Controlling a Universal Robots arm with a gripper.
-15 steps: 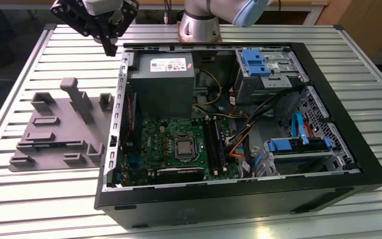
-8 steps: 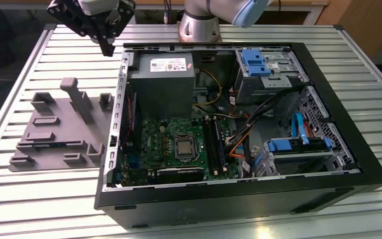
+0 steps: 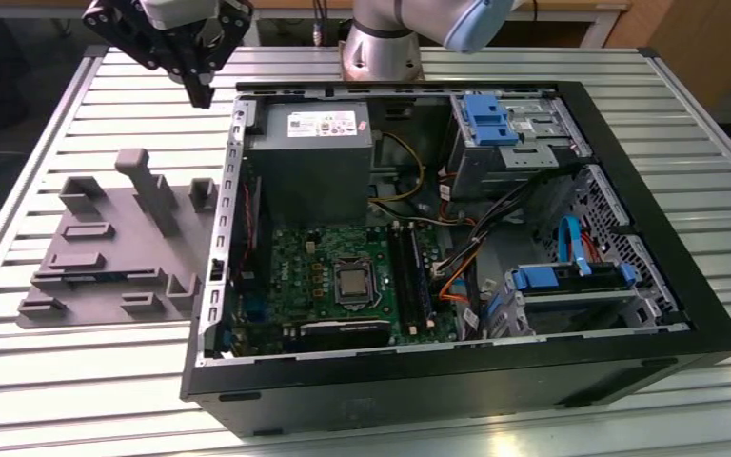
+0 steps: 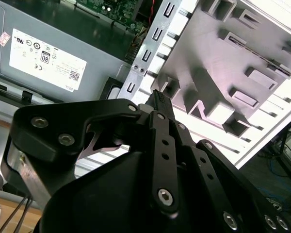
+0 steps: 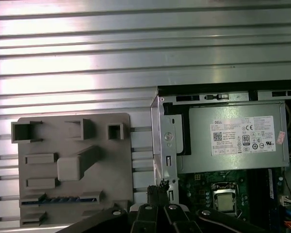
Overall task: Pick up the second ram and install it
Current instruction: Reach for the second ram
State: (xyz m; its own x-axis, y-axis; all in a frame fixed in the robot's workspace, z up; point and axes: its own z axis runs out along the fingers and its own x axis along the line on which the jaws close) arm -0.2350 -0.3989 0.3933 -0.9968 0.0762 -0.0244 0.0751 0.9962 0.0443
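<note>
Okay, foreground: a black computer case (image 3: 467, 381) lies on its side with the open face up, on a slatted metal table (image 3: 73, 390).
Inside the case: I see the green motherboard (image 3: 321, 252), its processor socket (image 3: 355, 283), and the long black slots (image 3: 406, 271) just beside the socket, toward the exterior view's right.
Beside the case: a grey fixture (image 3: 106, 224) rests flat on the table at the exterior view's left, close to the case wall.
Task's thing: the second ram (image 5: 58, 199) reads as a thin blue strip in the first wrist view. It is seated in a groove of the fixture, at the end nearer the exterior camera, not on the motherboard.
Further back: the grey power supply (image 3: 308, 157) with a pale label fills the case's far corner, and a blue drive bracket (image 3: 486, 119) sits to the exterior view's right of it.
Tool: my gripper (image 3: 198, 93) hangs above the table by the case's far corner, well apart from the second ram. Its fingers are pressed together with nothing between them.
Farthest: the arm's base (image 3: 385, 43) stands behind the case.
</note>
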